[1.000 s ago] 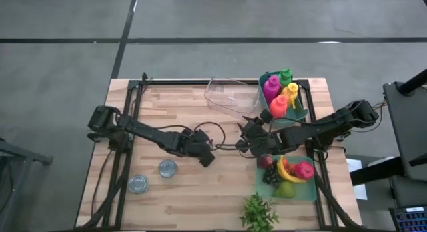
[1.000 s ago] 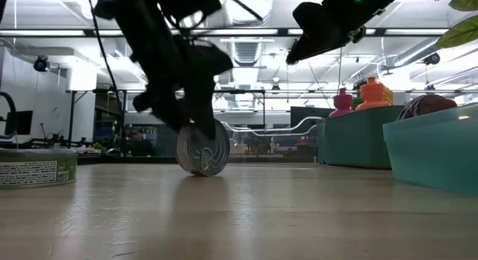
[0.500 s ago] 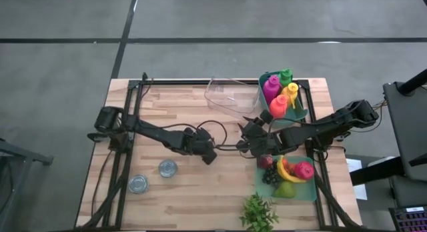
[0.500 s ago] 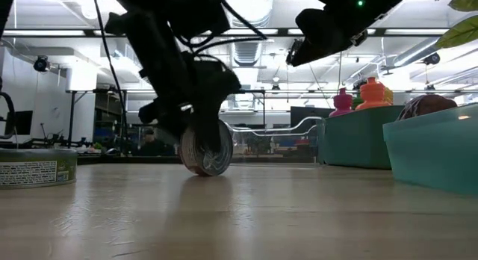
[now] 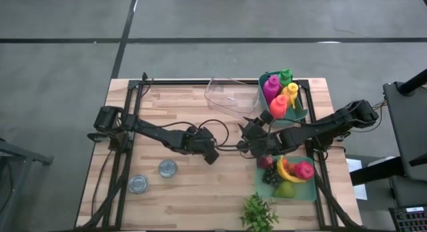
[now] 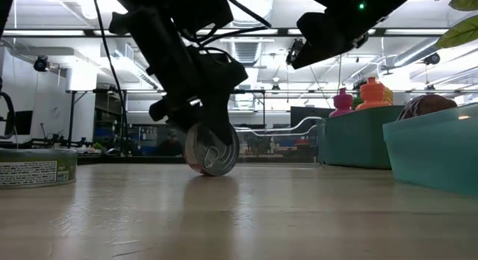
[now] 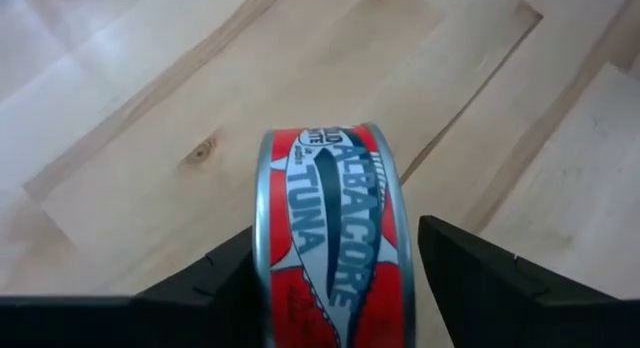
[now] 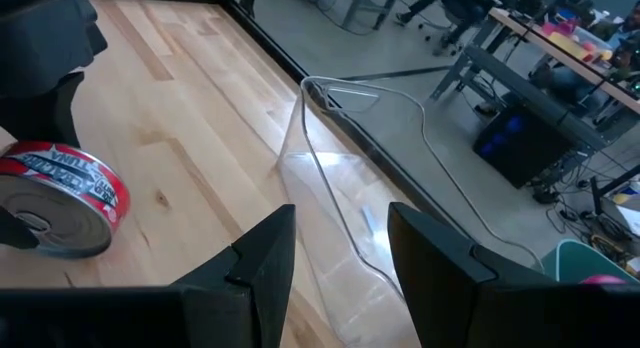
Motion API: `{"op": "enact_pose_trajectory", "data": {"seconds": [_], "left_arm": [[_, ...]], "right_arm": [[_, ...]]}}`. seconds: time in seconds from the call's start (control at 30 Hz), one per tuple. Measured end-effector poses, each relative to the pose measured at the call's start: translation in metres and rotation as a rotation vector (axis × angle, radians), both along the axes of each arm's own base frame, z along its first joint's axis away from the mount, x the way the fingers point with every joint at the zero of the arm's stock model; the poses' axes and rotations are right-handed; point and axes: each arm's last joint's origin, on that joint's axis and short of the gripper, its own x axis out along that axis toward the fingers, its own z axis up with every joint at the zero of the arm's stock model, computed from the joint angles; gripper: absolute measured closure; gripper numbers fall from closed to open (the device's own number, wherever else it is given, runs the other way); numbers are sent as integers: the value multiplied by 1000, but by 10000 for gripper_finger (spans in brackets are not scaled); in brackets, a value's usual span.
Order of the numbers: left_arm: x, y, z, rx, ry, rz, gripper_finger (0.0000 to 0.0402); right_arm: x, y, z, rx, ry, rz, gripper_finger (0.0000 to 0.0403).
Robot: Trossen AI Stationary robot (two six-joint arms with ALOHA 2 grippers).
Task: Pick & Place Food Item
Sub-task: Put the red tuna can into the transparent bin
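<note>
A tuna can with a red label [image 7: 335, 228] stands on edge near the table's middle, with my left gripper [image 7: 338, 250] shut on it. The low view shows the can [image 6: 211, 149] under the dark left hand [image 5: 209, 154]. My right gripper [image 8: 350, 250] hovers a short way to the right [image 5: 251, 143], open, with nothing between its fingers. Its wrist view shows the can [image 8: 62, 202] tilted on the wood. My left gripper pinches the tuna can between its two fingers, one finger [image 7: 215, 278] on each flat end, with the labelled side wall [image 7: 330, 188] facing out. The fingers slant down from the table's left side. The can stands on edge, slightly tilted, its lower rim [image 6: 209, 172] at the table top.
Two other cans [image 5: 167, 169] [image 5: 138, 184] lie at the near left. A clear container [image 5: 229, 95] and a teal bin of bottles [image 5: 281, 93] stand at the back. A teal tray of fruit [image 5: 289, 175] and a green sprig [image 5: 258, 212] sit at the near right.
My left gripper has gone a little toward the table's right edge, toward my right gripper. It has carried the can along the table top still shut on it, and the can has turned slightly.
</note>
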Motion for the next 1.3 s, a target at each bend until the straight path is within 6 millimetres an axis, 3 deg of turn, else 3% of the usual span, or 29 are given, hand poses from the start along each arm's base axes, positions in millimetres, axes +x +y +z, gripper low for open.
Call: {"op": "enact_pose_trajectory", "data": {"seconds": [0.4,0.67,1.3], "left_arm": [[0,3,0,18,13,-21,166],[0,3,0,18,13,-21,271],[0,3,0,18,13,-20,273]], "right_arm": [[0,0,-1,-1,3,0,245],[-1,0,-3,-2,7,0,245],[-1,0,-3,-2,8,0,245]]}}
